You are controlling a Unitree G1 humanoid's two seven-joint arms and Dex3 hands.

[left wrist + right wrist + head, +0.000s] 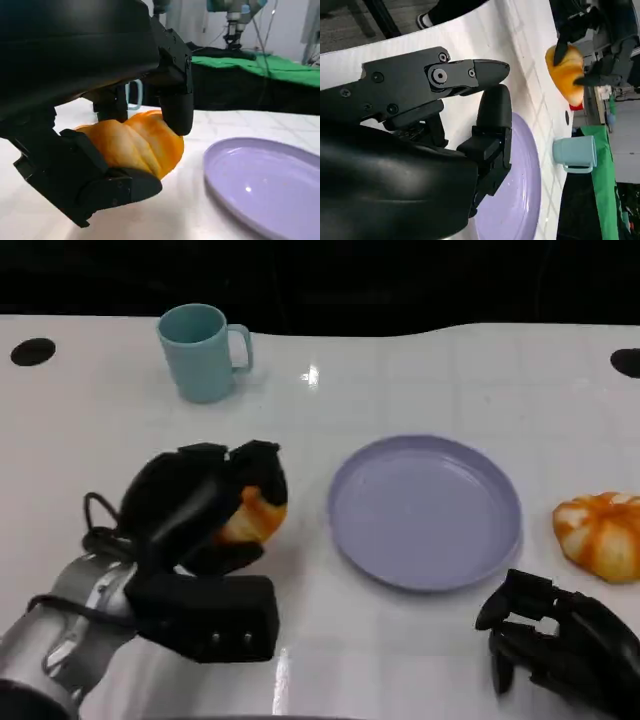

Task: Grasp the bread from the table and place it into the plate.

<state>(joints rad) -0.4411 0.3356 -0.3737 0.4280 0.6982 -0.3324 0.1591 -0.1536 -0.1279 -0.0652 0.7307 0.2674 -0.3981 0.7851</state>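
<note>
Inside left robot hand (gripped): bread.

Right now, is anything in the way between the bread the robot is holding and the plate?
No. The left hand holds the bread, and bare table lies between it and the plate. The cup stands farther back.

Bright overhead light, glare spot on white table, soft focus, dark background

Glossy white table; smooth shiny lilac plate; glazed bread.
</note>
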